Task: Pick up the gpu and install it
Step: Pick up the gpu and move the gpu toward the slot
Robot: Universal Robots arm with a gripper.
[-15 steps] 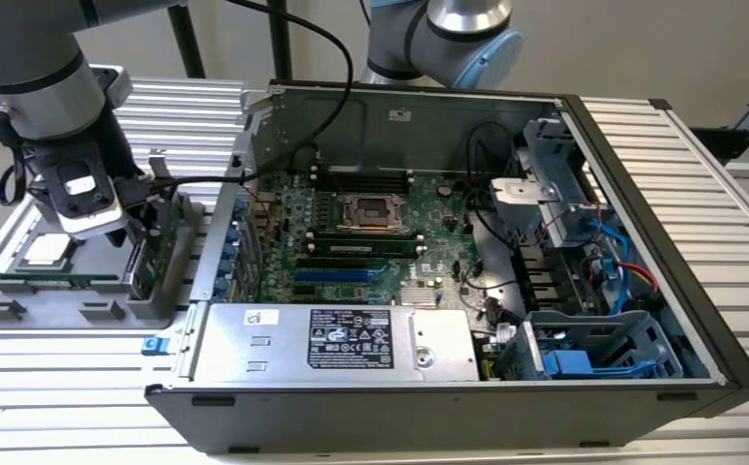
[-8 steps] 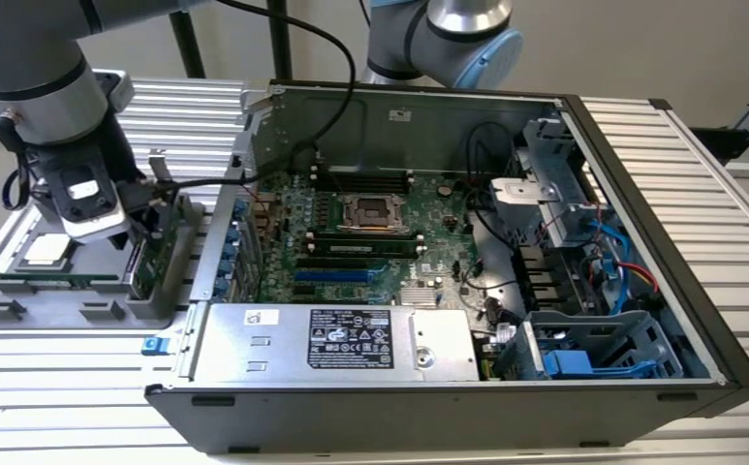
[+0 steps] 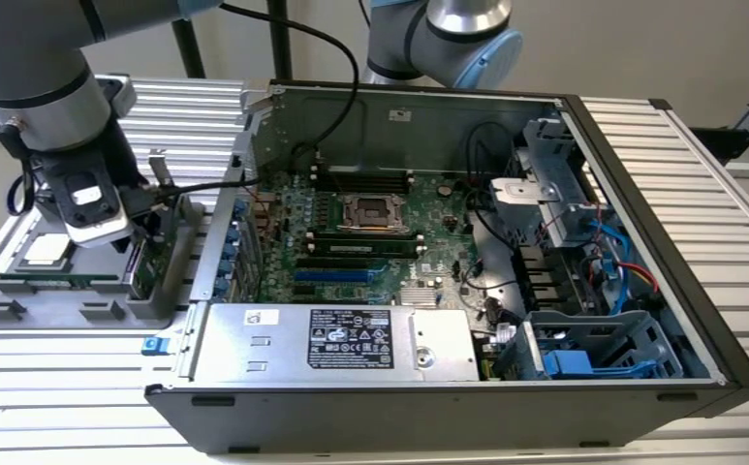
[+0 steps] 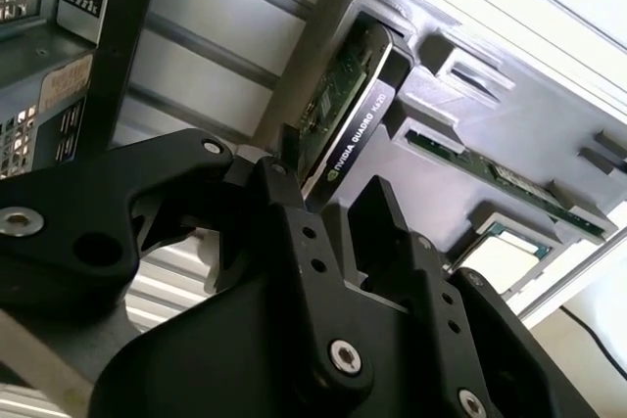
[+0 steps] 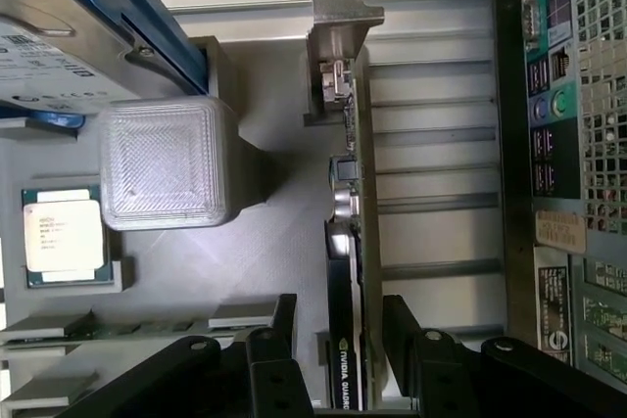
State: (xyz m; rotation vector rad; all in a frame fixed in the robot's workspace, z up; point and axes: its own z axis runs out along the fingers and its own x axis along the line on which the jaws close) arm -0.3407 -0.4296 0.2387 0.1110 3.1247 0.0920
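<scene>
The gripper [image 5: 343, 325] points straight down, its fingers [image 5: 284, 325] spread to either side of the gpu [image 5: 358, 193], with gaps showing in both wrist views. The gpu stands on edge in a slot along the tray's [image 3: 51, 315] edge nearest the case [image 3: 684, 291], with its bracket [image 5: 343, 12] at the end away from the gripper. The arm [image 3: 38, 77] enters from the exterior view's upper left, its wrist upright over the tray.

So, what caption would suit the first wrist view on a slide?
Open end effector straddling the gpu, which stands on edge in its gray tray beside the computer case.
</scene>
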